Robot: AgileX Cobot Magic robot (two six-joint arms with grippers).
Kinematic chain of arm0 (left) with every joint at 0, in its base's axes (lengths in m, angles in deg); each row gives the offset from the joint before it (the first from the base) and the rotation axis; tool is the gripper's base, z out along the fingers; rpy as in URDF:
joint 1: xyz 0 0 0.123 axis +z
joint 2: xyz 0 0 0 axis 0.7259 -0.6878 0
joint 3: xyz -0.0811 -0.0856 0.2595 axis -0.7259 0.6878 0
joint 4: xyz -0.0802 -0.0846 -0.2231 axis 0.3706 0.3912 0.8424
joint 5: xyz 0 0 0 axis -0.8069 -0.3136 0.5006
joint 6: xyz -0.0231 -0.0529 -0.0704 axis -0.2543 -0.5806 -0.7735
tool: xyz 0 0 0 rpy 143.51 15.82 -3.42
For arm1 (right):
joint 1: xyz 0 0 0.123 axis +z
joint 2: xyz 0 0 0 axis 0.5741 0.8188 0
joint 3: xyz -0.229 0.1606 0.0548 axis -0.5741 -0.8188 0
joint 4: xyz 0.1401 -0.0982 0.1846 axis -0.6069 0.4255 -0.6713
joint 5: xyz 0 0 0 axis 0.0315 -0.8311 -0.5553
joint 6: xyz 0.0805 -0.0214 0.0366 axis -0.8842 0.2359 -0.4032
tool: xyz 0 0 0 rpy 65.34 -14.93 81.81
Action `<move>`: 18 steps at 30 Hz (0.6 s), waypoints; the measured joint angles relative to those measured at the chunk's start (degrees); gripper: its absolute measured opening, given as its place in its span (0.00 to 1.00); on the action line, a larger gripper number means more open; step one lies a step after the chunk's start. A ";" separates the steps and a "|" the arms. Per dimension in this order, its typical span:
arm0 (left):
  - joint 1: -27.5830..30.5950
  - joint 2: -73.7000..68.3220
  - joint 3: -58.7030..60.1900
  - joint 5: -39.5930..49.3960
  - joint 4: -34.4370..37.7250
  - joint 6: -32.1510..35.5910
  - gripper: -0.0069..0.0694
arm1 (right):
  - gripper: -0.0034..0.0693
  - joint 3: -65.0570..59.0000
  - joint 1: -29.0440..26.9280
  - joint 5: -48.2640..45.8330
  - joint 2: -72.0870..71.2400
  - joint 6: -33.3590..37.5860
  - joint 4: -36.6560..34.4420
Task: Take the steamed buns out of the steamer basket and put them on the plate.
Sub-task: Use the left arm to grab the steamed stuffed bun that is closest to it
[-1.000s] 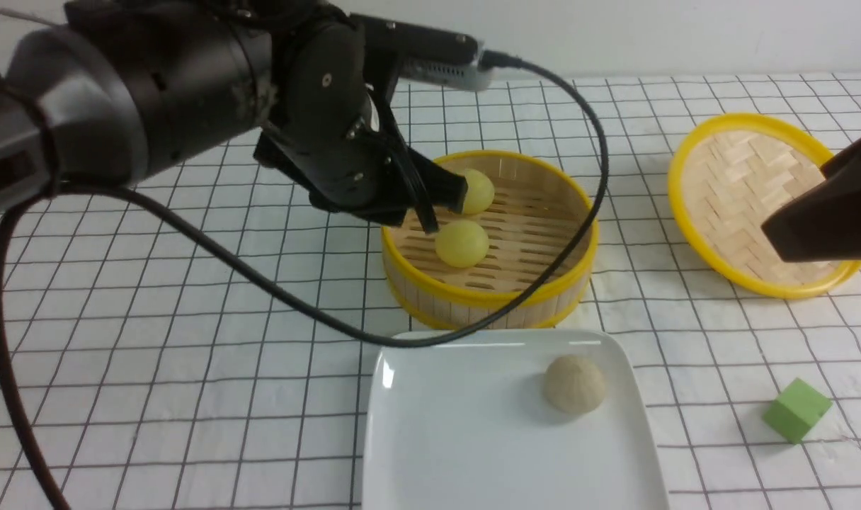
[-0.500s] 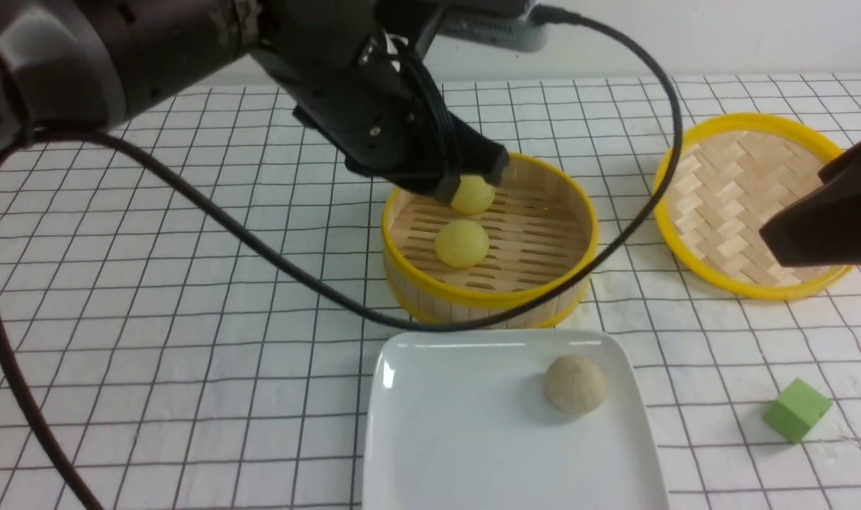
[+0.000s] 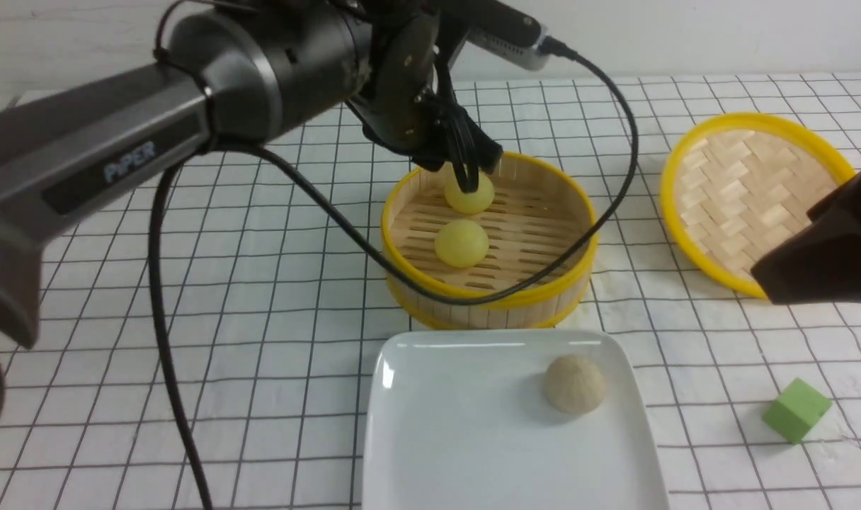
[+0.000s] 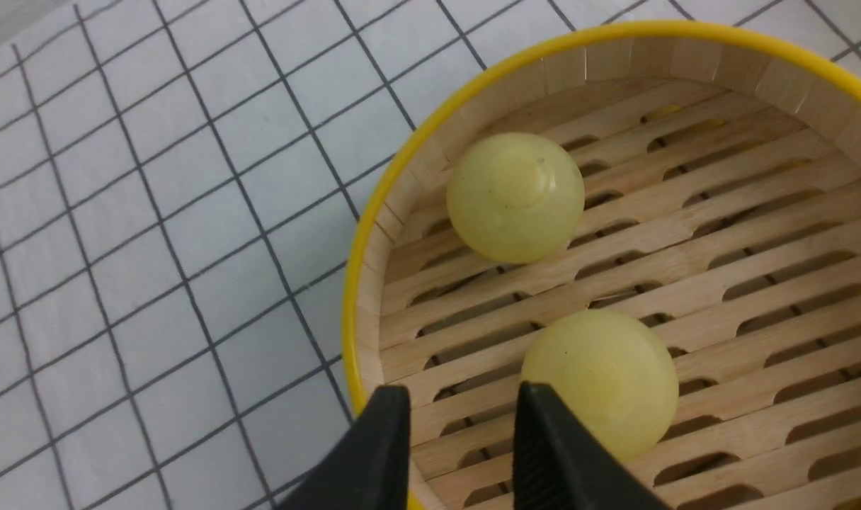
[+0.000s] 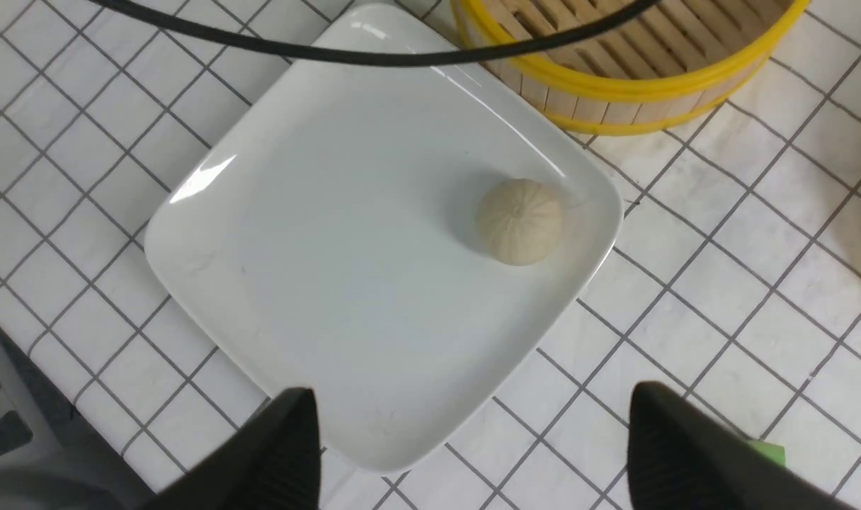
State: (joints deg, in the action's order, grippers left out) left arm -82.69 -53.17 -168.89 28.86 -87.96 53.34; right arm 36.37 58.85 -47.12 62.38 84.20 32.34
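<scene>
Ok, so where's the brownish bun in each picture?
Front view: on the plate, near its far right corner; that's the beige bun.
Left wrist view: not in it; only the two yellow buns show.
Right wrist view: on the plate, right of the picture's middle.
Shared landmark: the steamer basket, with its yellow rim, shows in all three.

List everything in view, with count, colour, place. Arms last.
pale yellow dome-shaped buns: two, pale yellow, on the basket's slatted floor
greyish-beige ribbed bun: one, on the plate
round deep bamboo steamer basket: one, tan with yellow rims, beyond the plate
glossy rounded-square plate: one, white, nearest the robot
shallow woven disc: one, tan with yellow rim, right of the basket
small cube: one, green, right of the plate
table: one, white with dark grid lines, under everything
left claw: one, black, open above the basket
right claw: one, black, open
</scene>
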 joint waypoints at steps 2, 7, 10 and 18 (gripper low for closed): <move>0.00 -1.31 0.00 -0.16 0.54 0.00 0.40 | 0.81 0.00 0.00 0.00 0.00 0.11 0.28; 0.00 -4.60 0.00 -0.35 2.75 0.00 0.40 | 0.81 0.00 0.00 0.00 0.00 0.13 0.63; 0.00 -5.52 -0.04 -0.53 3.93 0.00 0.40 | 0.81 0.00 0.00 0.00 0.00 0.13 0.63; 0.00 -6.26 -0.04 -1.11 4.83 0.00 0.40 | 0.81 0.00 0.00 0.00 0.00 0.13 0.63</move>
State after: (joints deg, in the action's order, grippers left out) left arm -82.69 -59.43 -168.93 27.75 -83.13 53.34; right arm 36.37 58.85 -47.12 62.38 84.33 32.97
